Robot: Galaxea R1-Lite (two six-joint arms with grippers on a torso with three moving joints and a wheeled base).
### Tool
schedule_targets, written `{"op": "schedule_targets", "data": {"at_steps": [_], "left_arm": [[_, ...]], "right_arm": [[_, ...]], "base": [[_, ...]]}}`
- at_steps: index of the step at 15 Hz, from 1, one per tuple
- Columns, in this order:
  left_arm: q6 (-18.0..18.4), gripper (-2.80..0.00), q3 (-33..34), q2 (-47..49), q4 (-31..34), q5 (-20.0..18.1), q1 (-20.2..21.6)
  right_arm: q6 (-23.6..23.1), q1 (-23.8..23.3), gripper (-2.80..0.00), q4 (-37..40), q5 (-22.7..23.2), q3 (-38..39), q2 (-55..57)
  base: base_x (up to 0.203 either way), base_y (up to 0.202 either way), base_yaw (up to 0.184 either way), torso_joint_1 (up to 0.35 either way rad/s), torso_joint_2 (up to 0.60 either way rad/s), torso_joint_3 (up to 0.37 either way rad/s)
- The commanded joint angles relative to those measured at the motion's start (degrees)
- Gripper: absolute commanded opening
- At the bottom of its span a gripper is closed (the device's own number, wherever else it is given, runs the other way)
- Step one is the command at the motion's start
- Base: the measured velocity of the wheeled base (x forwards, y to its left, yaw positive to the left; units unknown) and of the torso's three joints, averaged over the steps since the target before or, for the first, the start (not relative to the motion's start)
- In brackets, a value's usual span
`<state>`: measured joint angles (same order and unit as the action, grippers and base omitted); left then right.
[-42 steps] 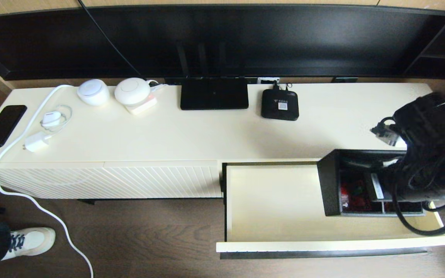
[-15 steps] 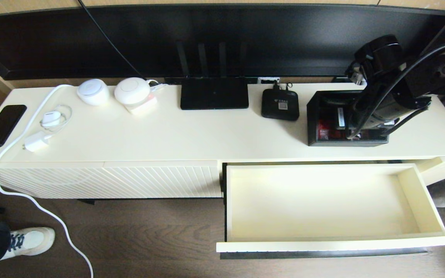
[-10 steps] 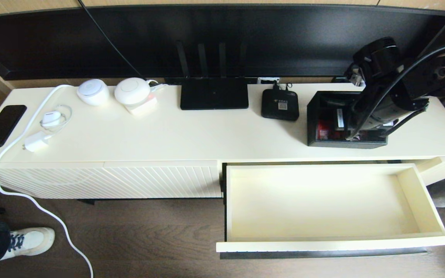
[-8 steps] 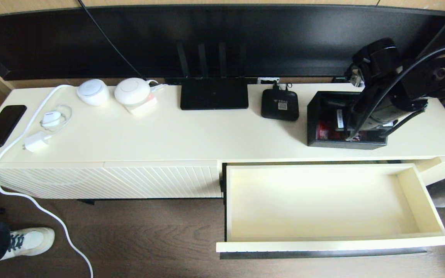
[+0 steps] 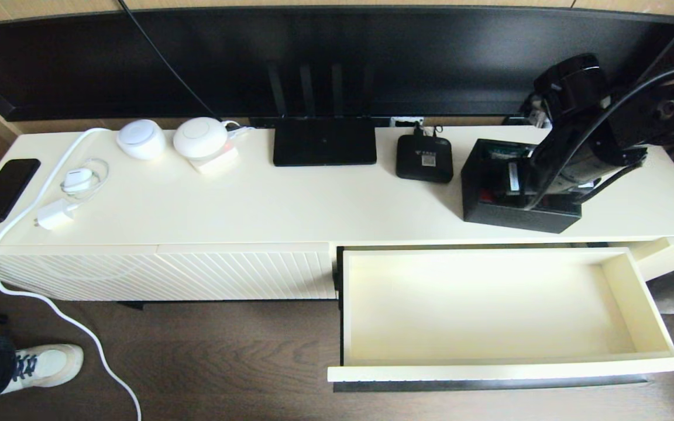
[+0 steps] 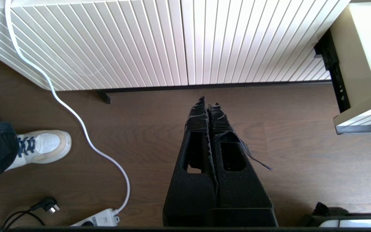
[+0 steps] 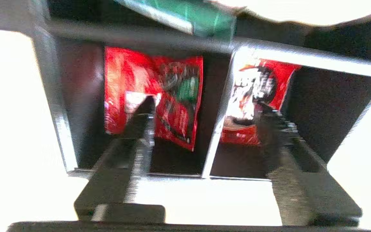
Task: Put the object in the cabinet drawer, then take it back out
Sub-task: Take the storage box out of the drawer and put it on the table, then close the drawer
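The black organiser box (image 5: 518, 217) stands on the cabinet top at the right, flat, with its front wall in view. My right gripper (image 5: 539, 186) reaches down into it from above. In the right wrist view the right gripper (image 7: 204, 106) is open, one finger in each square compartment with the divider (image 7: 219, 129) between them, untouched. Red packets (image 7: 159, 93) lie in both squares and a green item (image 7: 201, 17) in the long one. The cream drawer (image 5: 506, 371) is pulled out below with nothing in it. My left gripper (image 6: 208, 101) hangs shut over the floor.
Along the back of the cabinet top sit a flat black router (image 5: 324, 142), a small black device (image 5: 424, 158) and two white round devices (image 5: 141, 139). A phone (image 5: 3, 190), a charger (image 5: 55, 214) and its white cable lie far left. A person's shoe (image 5: 44, 365) is on the floor.
The box went from inside the drawer up onto the cabinet top with my right gripper. In the last half second it settled flat, showing more of its front wall.
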<state>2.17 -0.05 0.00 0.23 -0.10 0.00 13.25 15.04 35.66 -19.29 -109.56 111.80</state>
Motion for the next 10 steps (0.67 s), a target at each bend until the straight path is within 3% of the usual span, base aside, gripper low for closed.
{"op": "schedule_targets", "data": {"at_steps": [1, 6, 9, 10], "left_arm": [[0.0, -2.80, 0.0, 0.1, 0.0, 0.0, 0.0], [0.0, -2.80, 0.0, 0.1, 0.0, 0.0, 0.0], [0.0, -2.80, 0.0, 0.1, 0.0, 0.0, 0.0], [0.0, -2.80, 0.0, 0.1, 0.0, 0.0, 0.0]], "right_arm": [[-0.4, 0.0, 0.00, -0.3, -0.2, -0.3, -2.7], [-2.7, 0.9, 0.00, -1.1, -2.0, 2.0, -12.3], [-6.7, 4.2, 0.00, -1.3, -2.6, 13.6, -21.0], [-7.8, 5.8, -2.80, -1.4, -3.1, 18.9, -23.8]], "base": [[0.000, 0.000, 0.000, 0.000, 0.00, 0.000], [0.000, 0.000, 0.000, 0.000, 0.00, 0.000], [0.000, 0.000, 0.000, 0.000, 0.00, 0.000], [0.000, 0.000, 0.000, 0.000, 0.00, 0.000]]}}
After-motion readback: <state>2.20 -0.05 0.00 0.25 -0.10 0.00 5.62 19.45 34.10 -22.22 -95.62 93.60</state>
